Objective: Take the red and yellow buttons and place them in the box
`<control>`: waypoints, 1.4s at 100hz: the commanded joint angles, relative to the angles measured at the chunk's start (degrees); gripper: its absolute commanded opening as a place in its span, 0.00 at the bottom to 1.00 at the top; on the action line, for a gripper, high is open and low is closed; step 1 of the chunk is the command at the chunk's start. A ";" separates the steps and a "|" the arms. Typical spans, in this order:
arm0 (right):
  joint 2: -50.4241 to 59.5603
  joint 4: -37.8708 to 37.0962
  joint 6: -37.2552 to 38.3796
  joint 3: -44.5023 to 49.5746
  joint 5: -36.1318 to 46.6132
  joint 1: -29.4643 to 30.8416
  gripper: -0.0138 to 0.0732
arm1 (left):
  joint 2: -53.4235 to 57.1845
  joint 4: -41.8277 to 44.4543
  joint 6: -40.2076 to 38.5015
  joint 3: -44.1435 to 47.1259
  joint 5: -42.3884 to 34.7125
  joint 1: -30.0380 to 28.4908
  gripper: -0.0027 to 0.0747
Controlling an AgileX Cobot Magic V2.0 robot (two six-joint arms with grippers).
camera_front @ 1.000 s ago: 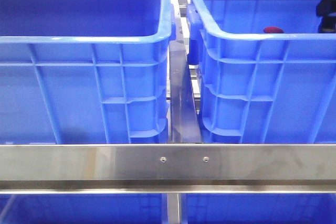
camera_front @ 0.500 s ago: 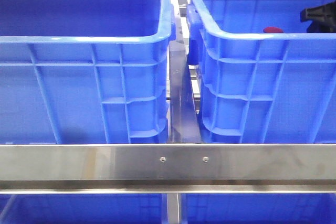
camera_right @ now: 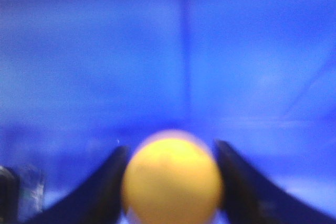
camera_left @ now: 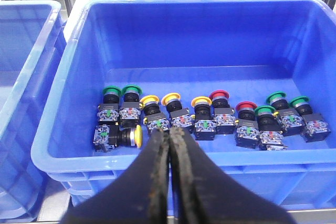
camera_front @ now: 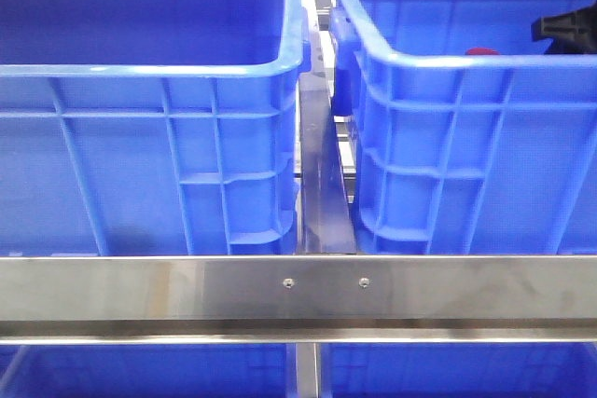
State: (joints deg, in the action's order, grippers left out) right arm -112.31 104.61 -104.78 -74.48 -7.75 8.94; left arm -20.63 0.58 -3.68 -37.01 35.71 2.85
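My right gripper (camera_right: 170, 149) is shut on a yellow button (camera_right: 171, 179); its cap fills the gap between the two dark fingers, blurred, with blue crate wall behind. In the front view the right arm (camera_front: 564, 30) shows as a black shape inside the right blue crate (camera_front: 448, 64), to the right of a red button cap (camera_front: 482, 51). My left gripper (camera_left: 169, 131) is shut and empty, above the near rim of a blue crate (camera_left: 79, 163) that holds a row of red (camera_left: 219, 96), yellow (camera_left: 149, 99) and green buttons on switch bodies.
A second blue crate (camera_front: 140, 70) stands at the left in the front view, with a steel divider (camera_front: 322, 184) between the two. A steel rail (camera_front: 298, 291) runs across the front. More blue crates (camera_left: 26, 77) flank the one with the buttons.
The right arm has come down and to the left inside the right crate, mostly in the first half second. The crates and the red cap have stayed put.
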 commanded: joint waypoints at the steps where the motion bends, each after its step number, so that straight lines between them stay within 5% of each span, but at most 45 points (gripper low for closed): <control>1: 3.22 3.71 -0.61 -1.28 -0.99 0.34 0.75 | -0.39 -0.58 -0.60 -1.49 -4.69 -0.19 0.01; 54: 22.58 3.75 -0.61 6.69 0.02 0.34 0.80 | -0.39 -0.58 -0.60 -1.49 -4.69 -0.19 0.01; 140: 74.51 5.32 -0.56 43.64 -6.95 0.34 0.77 | -0.39 -0.89 -0.60 -1.49 -4.69 -0.19 0.01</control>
State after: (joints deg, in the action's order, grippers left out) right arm -41.58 104.39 -104.82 -31.08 -11.07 8.94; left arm -20.63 0.00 -3.76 -36.87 35.71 2.85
